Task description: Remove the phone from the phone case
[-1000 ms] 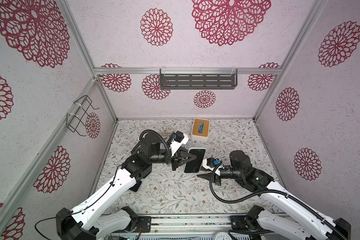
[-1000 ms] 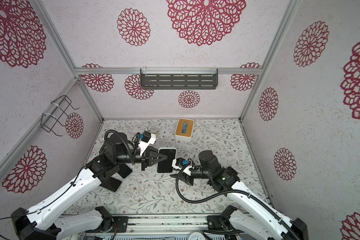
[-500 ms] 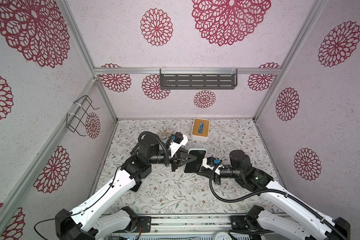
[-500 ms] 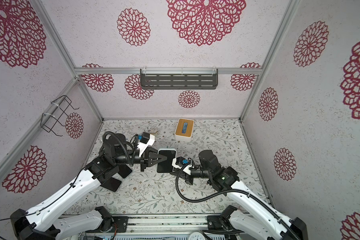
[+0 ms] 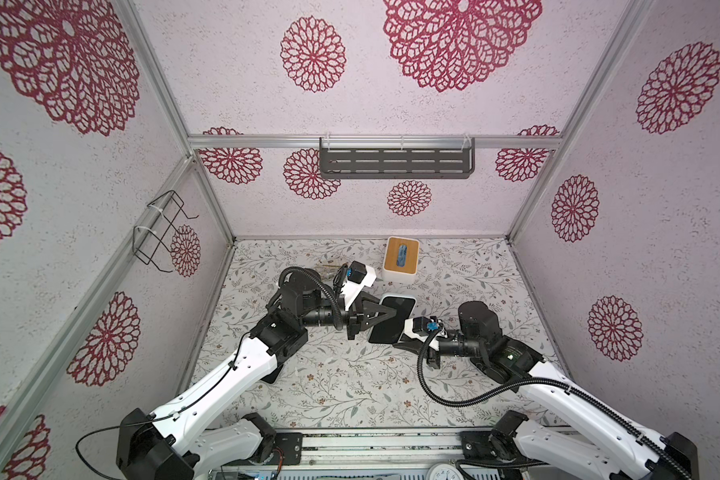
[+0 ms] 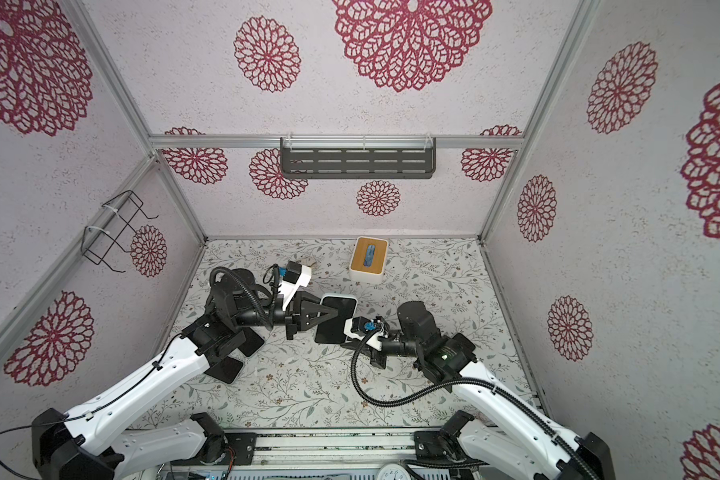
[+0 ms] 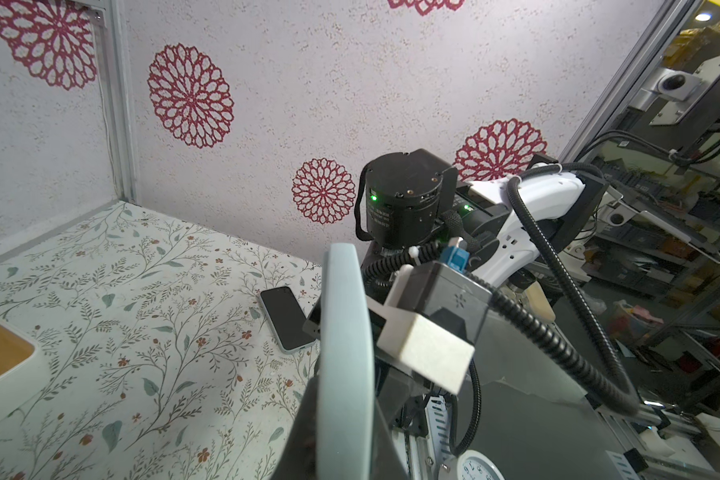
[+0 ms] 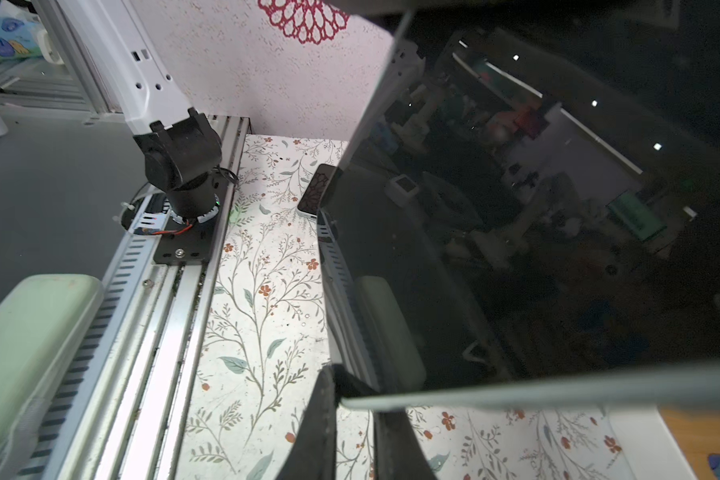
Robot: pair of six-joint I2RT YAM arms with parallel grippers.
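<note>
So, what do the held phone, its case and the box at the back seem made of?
The phone front looks like glossy glass: it mirrors the room. Its case rim looks matte, pale plastic or rubber. The box: white, probably plastic; wood-coloured lid.

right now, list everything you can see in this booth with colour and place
phone: 1, black in pale case, held above table centre
other phones: at least 2, dark, flat on table by the arms
tissue box: 1, white with wooden top, back of table
shelf: 1, dark grey, back wall
wire rack: 1, black, left wall
dial: 1, white, front rail
table: 1, floral, booth floor
left gripper: 1, black, shut on phone
right gripper: 1, black, at phone's near corner
</note>
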